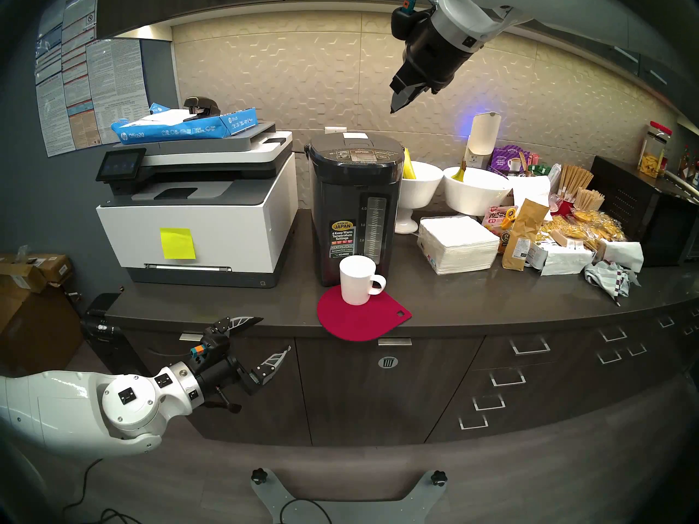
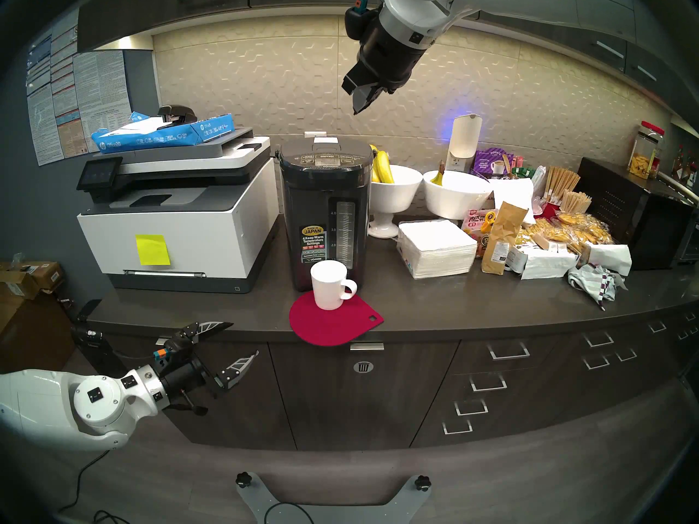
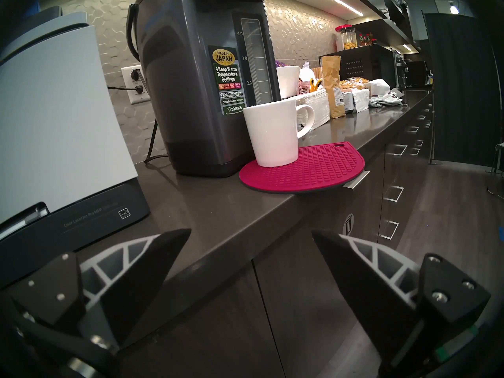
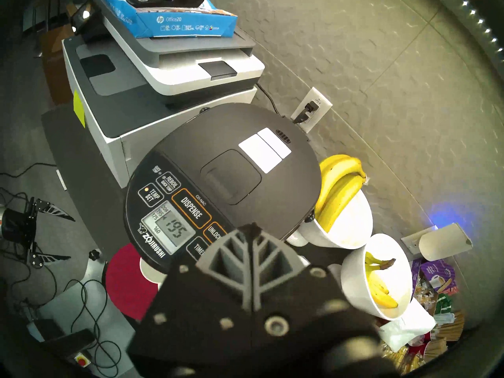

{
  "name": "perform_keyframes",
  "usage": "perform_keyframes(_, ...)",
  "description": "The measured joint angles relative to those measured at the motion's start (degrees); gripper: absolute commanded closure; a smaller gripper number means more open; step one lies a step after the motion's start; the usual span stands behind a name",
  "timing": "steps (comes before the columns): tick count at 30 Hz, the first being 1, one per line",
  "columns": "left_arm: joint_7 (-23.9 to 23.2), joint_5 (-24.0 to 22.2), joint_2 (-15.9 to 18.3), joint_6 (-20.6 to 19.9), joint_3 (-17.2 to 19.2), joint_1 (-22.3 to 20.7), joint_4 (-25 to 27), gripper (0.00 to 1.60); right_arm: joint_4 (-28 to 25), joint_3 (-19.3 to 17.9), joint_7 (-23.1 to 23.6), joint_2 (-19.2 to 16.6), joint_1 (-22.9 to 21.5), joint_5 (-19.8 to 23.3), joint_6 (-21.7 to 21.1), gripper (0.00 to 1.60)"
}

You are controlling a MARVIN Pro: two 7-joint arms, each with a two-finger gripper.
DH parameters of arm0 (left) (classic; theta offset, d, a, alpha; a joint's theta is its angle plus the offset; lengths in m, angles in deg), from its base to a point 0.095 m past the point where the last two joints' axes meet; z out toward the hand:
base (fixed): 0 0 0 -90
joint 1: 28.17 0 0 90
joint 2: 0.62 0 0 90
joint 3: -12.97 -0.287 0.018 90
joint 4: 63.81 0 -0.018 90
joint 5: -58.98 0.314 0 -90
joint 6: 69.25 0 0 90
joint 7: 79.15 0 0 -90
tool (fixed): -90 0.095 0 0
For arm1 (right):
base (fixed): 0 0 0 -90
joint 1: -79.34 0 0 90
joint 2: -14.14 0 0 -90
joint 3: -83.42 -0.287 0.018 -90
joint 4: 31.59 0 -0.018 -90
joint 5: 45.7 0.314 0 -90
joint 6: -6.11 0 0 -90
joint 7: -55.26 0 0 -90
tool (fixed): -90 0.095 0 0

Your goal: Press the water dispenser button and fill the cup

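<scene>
A dark grey countertop runs along a tiled wall. Near its middle stands the water dispenser, a tall dark pot with a clear gauge window on its front and a control panel on top. The wide DISPENSE button sits in the middle of that panel, beside a small lit display reading 195.

Directly in front of the dispenser, touching or just short of its base, the white cup stands upright on a red mat, handle pointing to the robot's right. The mat's front edge hangs slightly over the counter edge.

To the dispenser's left is a white-and-grey printer with a yellow sticky note on its front and a blue paper ream on top. To its right are two white footed bowls holding bananas, then a stack of white napkins.

The right gripper hangs high in the air, well above the dispenser and a little to its right, pointing down, its fingers pressed together with nothing between them. The left gripper hovers low in front of the counter edge, left of the mat, its fingers spread wide and empty.
</scene>
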Motion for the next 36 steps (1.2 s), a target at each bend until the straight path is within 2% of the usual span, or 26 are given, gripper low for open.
perform_keyframes(16, 0.0, 0.0, 0.0, 0.0, -0.1, -0.1, 0.0, 0.00, -1.3, -0.2, 2.8, -0.7, -0.1, -2.6, -0.7, 1.60)
perform_keyframes(26, 0.0, 0.0, 0.0, 0.0, -0.2, -0.2, 0.0, 0.00, -4.5, -0.8, 0.1, -0.9, 0.4, 0.5, -0.8, 1.60)
perform_keyframes(36, 0.0, 0.0, 0.0, 0.0, -0.2, -0.2, 0.0, 0.00, -4.2, -0.9, -2.1, -0.7, 1.8, 2.3, 0.2, 1.60)
